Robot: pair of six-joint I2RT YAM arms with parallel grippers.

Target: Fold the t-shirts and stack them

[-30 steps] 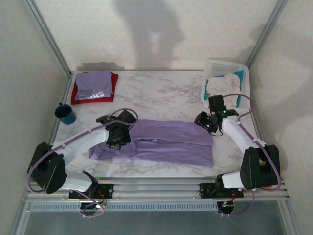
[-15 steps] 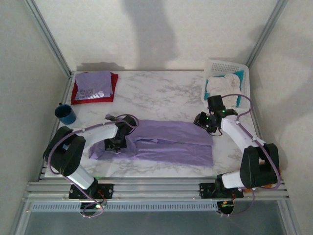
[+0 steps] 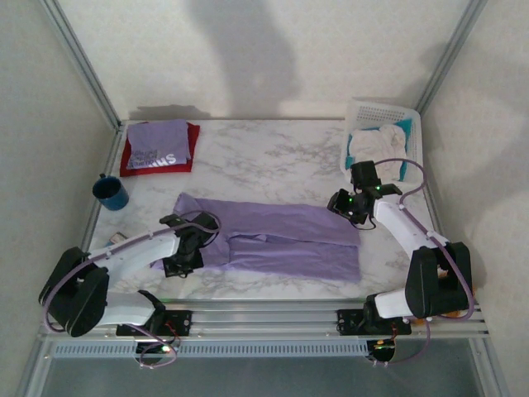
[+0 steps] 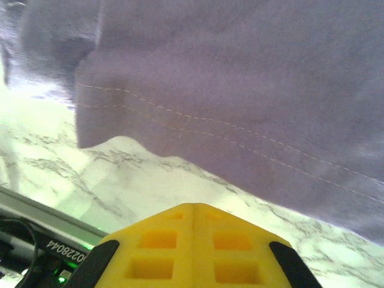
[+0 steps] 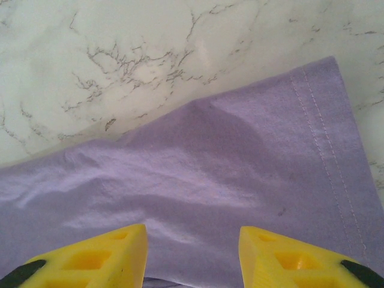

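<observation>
A plain lavender t-shirt (image 3: 281, 240) lies spread across the middle of the marble table, its left corner reaching toward the far left. My left gripper (image 3: 185, 251) sits at the shirt's near left edge. In the left wrist view its yellow fingers (image 4: 193, 240) are pressed shut with nothing between them, just short of the stitched hem (image 4: 240, 90). My right gripper (image 3: 344, 205) hovers open over the shirt's far right corner (image 5: 240, 162), one finger on each side of the cloth below. At the back left, a folded lavender t-shirt with white lettering (image 3: 157, 145) rests on a red t-shirt (image 3: 193, 149).
A dark blue mug (image 3: 110, 192) stands at the left edge. A white basket (image 3: 357, 112) with white and teal cloths sits at the back right, just behind the right arm. Metal rails (image 3: 264, 318) run along the near edge.
The shirt's left part lies much as before, its far left corner now more uncovered by the arm. My left gripper has drawn back toward the near edge. The right arm stayed put.
</observation>
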